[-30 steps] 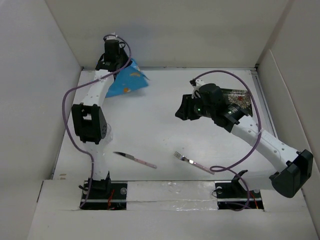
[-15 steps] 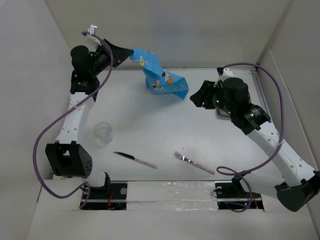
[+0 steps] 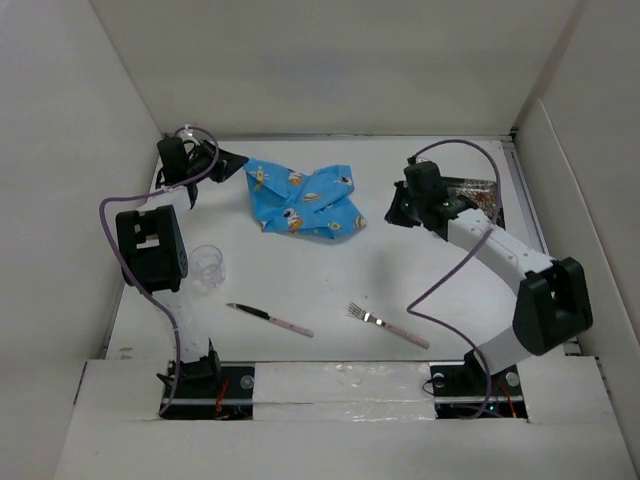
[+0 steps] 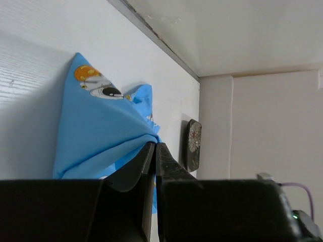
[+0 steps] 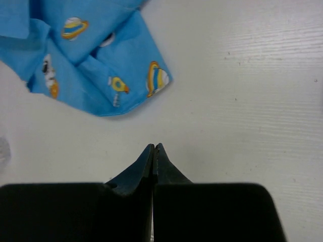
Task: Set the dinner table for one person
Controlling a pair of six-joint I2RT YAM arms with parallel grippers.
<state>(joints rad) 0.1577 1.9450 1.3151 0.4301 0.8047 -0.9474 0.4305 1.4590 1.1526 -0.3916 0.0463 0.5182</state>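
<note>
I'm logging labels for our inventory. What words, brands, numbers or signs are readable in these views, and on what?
No text can be read in any view.
The crumpled blue cloth with cartoon prints bears only pictures (planets, rockets, small figures), no letters.
The dark plate with a floral pattern shows decoration only.
The pink-handled knife, pink-handled fork and clear glass cup show no marks; any would be too small to read.

Your dinner table (image 3: 330, 275) is matt white with a faint fine grain. The blue cloth (image 3: 305, 200) on it is soft, creased and printed with cartoons. The cup (image 3: 207, 266) is clear and glossy. Knife (image 3: 268, 318) and fork (image 3: 385, 324) have metal working ends and pale pink handles. On the right gripper (image 5: 153, 146) the fingers (image 5: 136, 171) look like matt black plastic.
</note>
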